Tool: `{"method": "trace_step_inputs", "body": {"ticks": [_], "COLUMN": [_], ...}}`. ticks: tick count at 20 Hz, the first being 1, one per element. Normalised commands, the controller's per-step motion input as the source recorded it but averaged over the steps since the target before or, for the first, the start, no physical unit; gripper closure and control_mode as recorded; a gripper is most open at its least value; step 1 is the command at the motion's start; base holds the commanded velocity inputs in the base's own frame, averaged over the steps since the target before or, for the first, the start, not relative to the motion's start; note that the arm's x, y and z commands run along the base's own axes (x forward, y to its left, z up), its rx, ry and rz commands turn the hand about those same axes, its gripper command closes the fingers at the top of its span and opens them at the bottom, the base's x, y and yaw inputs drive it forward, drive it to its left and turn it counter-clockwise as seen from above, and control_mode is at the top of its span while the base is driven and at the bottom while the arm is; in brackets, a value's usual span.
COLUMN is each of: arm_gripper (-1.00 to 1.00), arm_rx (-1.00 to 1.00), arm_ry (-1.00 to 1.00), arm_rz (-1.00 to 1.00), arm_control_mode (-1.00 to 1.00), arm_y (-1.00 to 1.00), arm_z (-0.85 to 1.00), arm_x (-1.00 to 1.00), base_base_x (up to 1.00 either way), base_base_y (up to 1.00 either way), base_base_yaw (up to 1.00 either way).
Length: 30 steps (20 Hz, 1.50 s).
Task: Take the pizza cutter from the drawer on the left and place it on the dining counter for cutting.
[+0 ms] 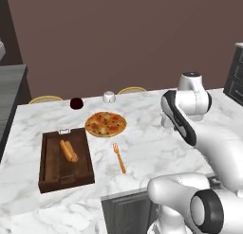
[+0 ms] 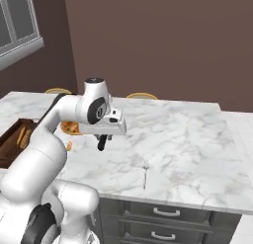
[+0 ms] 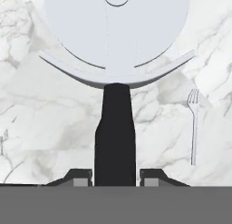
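My gripper (image 3: pixel 115 177) is shut on the black handle of the pizza cutter (image 3: pixel 114 123). Its silvery round wheel fills the top of the hand view. In the right base view the gripper (image 2: pixel 103 138) hangs a little above the dining counter (image 2: pixel 173 139), with the cutter's dark handle (image 2: pixel 102 143) sticking down from it. The white marble dining counter (image 1: pixel 156 143) spreads under the arm. At its near edge the dark grey drawers are shut.
A pizza (image 1: pixel 105 124) lies mid-counter, with an orange-brown fork (image 1: pixel 119 158) just in front of it. A dark wooden tray (image 1: pixel 47 162) holding bread sits to the left. A dark red cup (image 1: pixel 76 103) and a white bowl (image 1: pixel 109 96) stand at the far edge. Closed drawers (image 2: pixel 165 212) line the base.
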Motion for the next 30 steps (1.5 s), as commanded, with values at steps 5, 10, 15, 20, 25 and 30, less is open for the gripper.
{"method": "trace_step_inputs", "body": {"ticks": [5, 10, 15, 20, 25, 30], "arm_gripper": [1.00, 1.00, 1.00, 1.00, 1.00, 1.00], "arm_rx": [0.00, 0.00, 0.01, 0.04, 0.10, 0.07], "arm_ry": [0.00, 0.00, 0.01, 0.01, 0.00, 0.00], "arm_rz": [0.07, 0.04, 0.01, 0.00, 0.00, 0.00], "arm_control_mode": [-1.00, -1.00, -1.00, -1.00, -1.00, -1.00], "arm_y": [0.31, 0.45, 0.51, 0.38, 0.00, 0.00], "arm_z": [-0.17, -0.27, -0.17, -0.26, -0.33, -0.34], "arm_x": [1.00, 0.88, 0.74, 0.73, 0.52, 0.43], "base_base_x": [0.00, 0.00, 0.00, 0.00, 0.00, 0.00], "base_base_y": [0.00, 0.00, 0.00, 0.00, 0.00, 0.00], "base_base_yaw": [0.00, 0.00, 0.00, 0.00, 0.00, 0.00]}}
